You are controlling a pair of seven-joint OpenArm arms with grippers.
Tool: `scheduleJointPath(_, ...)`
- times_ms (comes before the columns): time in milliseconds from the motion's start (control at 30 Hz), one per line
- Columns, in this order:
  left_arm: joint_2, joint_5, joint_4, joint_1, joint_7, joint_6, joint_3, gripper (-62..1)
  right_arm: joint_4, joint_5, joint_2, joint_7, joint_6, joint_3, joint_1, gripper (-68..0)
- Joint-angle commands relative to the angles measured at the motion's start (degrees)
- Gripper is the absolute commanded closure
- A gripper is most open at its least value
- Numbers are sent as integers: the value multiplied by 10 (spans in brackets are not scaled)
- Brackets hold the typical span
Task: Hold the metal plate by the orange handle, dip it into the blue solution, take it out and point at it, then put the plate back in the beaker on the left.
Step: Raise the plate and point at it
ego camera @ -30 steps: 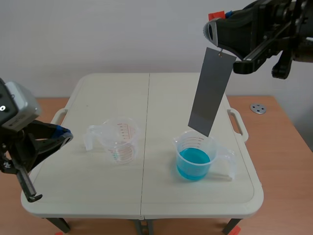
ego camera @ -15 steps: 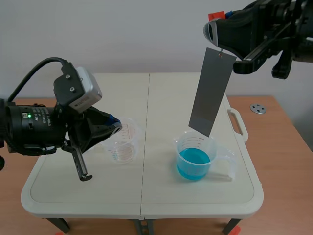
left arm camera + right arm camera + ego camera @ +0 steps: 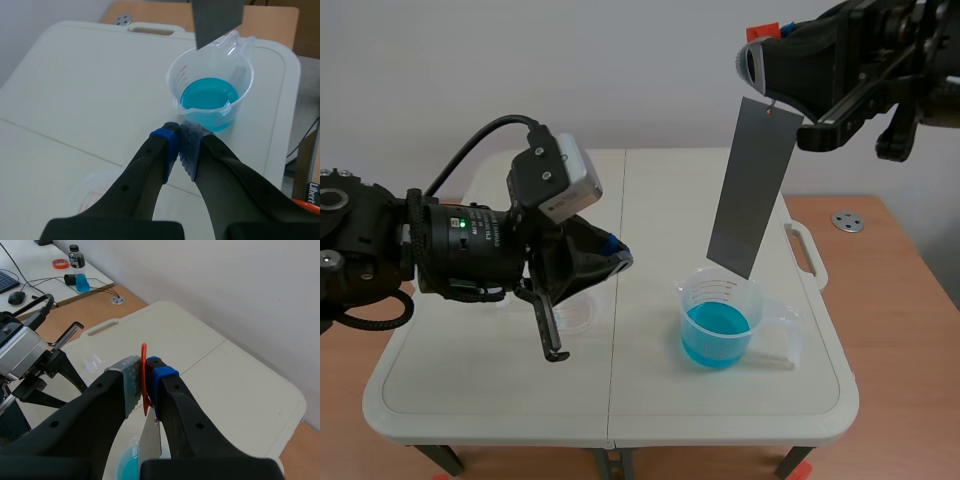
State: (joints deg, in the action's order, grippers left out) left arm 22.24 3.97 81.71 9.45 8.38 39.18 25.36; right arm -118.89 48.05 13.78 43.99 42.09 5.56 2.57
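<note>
A long grey metal plate [image 3: 752, 185] hangs tilted from my right gripper [image 3: 767, 38], which is shut on its orange handle [image 3: 144, 377] high above the table. The plate's lower end [image 3: 216, 20] hovers just over the rim of the beaker of blue solution [image 3: 718, 322], out of the liquid. My left gripper [image 3: 616, 256] is shut on nothing and has its tips [image 3: 178, 141] aimed toward the blue beaker [image 3: 210, 96] and the plate. The empty clear beaker [image 3: 578, 312] stands on the left, mostly hidden behind my left arm.
The cream folding table [image 3: 660, 190] has a carry handle [image 3: 804, 254] at its right edge. A small metal disc [image 3: 847, 221] lies on the wooden surface beyond it. The left arm's cable [image 3: 485, 140] loops above the table's left side.
My left arm has swung in from the left edge toward the middle, covering the empty beaker, its shut tips now near the blue beaker. The right arm and plate have not moved.
</note>
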Motion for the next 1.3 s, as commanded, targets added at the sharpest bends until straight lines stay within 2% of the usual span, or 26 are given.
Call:
scheduleJointPath(0, -8, 6, 7, 13, -8, 0, 4, -31, -8, 6, 0, -8, 6, 3, -7, -11)
scheduleJointPath(300, -51, 5, 4, 49, 23, 0, 32, -31, -8, 6, 0, -8, 6, 3, -7, -11)
scheduleJointPath(667, -89, -6, -44, 50, 17, -13, 42, -31, -8, 6, 0, -8, 6, 3, -7, -11)
scheduleJointPath(1267, -89, -8, -45, 50, 17, -13, 42, -31, -8, 6, 0, -8, 6, 3, -7, -11)
